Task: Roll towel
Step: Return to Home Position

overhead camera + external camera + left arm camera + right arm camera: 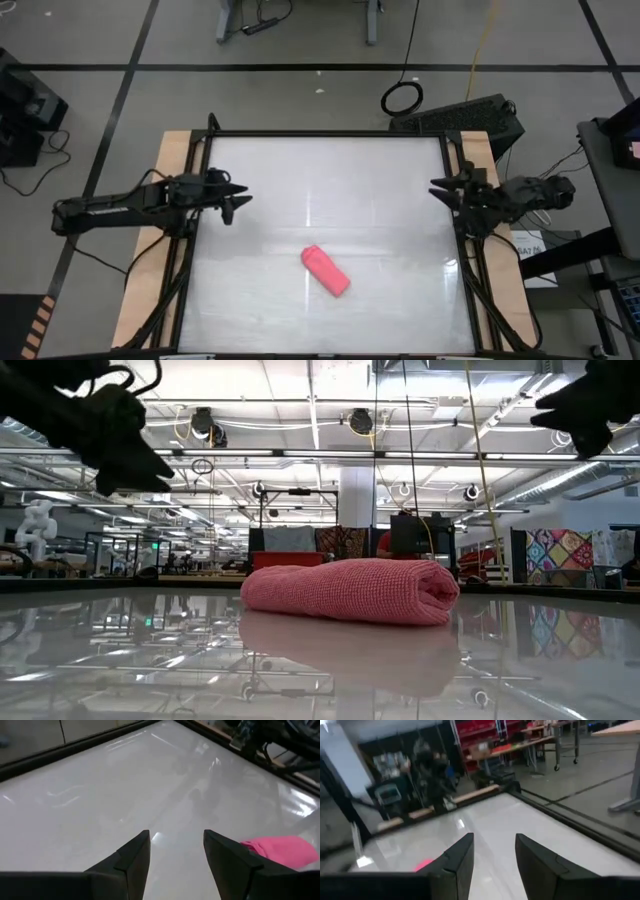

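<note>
Rolled towel (pixel 326 271) lying free on the desk (pixel 330 180), around mid-width and nearer the lower edge in the high view, well apart from both arms. Left claw (pixel 238 203) and right claw (pixel 437 190) hang spread and empty at opposite sides. The towel's long axis runs diagonally, one end toward the left arm. Risk: with nothing holding it, the soft roll may loosen and unroll.

Workshop hall: exposed ceiling pipes (pixel 300 455) (red shelving (pixel 487 734) beyond).
</note>
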Controlling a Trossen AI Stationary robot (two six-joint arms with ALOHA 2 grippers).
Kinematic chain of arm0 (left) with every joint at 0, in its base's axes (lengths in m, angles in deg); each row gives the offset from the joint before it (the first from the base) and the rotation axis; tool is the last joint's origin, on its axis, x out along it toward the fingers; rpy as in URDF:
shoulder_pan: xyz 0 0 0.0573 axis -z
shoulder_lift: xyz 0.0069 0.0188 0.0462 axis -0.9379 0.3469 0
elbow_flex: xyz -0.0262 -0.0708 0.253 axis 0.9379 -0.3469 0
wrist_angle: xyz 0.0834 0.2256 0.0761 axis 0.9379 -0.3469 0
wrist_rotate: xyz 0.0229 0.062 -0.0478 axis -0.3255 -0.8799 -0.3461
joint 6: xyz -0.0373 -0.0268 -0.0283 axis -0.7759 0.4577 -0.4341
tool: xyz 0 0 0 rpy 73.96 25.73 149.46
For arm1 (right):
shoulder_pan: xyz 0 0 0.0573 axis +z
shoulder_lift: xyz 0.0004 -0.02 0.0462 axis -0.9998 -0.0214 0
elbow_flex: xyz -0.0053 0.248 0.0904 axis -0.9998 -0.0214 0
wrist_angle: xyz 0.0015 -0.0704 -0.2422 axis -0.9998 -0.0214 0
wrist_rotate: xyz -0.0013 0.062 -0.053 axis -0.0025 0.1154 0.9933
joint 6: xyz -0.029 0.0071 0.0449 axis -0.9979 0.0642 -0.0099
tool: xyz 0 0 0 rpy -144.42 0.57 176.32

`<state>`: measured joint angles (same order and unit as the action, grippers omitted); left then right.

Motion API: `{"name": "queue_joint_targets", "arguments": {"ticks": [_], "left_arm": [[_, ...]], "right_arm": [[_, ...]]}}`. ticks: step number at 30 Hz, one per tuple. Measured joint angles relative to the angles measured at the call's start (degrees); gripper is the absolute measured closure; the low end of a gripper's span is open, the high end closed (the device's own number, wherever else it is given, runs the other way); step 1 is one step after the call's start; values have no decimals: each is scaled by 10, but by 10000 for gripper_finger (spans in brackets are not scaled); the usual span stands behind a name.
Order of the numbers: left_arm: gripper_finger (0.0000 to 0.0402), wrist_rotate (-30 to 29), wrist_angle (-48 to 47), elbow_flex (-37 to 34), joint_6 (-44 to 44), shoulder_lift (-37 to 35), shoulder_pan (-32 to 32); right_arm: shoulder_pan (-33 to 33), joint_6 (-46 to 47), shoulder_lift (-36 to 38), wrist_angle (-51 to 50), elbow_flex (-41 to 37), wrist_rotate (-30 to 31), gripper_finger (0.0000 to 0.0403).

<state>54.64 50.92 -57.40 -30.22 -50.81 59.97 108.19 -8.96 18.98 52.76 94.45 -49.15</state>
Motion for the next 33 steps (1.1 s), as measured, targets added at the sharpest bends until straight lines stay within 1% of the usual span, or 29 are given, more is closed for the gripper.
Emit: {"name": "queue_joint_targets", "arguments": {"ticks": [4,10,12,17,19,22,24,27,33], "left_arm": [[213,-4,4,-34,-21,-52,0],[213,-25,7,-83,-41,-134,0],[213,-26,6,-98,-45,-161,0],[213,-25,-15,-120,-51,-212,0],[213,-24,-15,-120,-43,-219,0],[213,-22,-15,-120,-28,-224,0],[213,-20,-16,-120,-26,-224,0],[213,-20,-16,-120,-28,-224,0],[213,-20,-16,-120,-29,-224,0]], "right_arm": [[0,50,7,-1,-37,0,268],[0,93,8,59,-117,12,268],[0,108,9,95,-145,15,268],[0,164,9,126,-200,29,268],[0,168,5,124,-199,44,268],[0,162,9,121,-199,88,268],[0,157,8,119,-199,102,268],[0,153,7,119,-199,102,268],[0,153,7,119,-199,75,268]]}}
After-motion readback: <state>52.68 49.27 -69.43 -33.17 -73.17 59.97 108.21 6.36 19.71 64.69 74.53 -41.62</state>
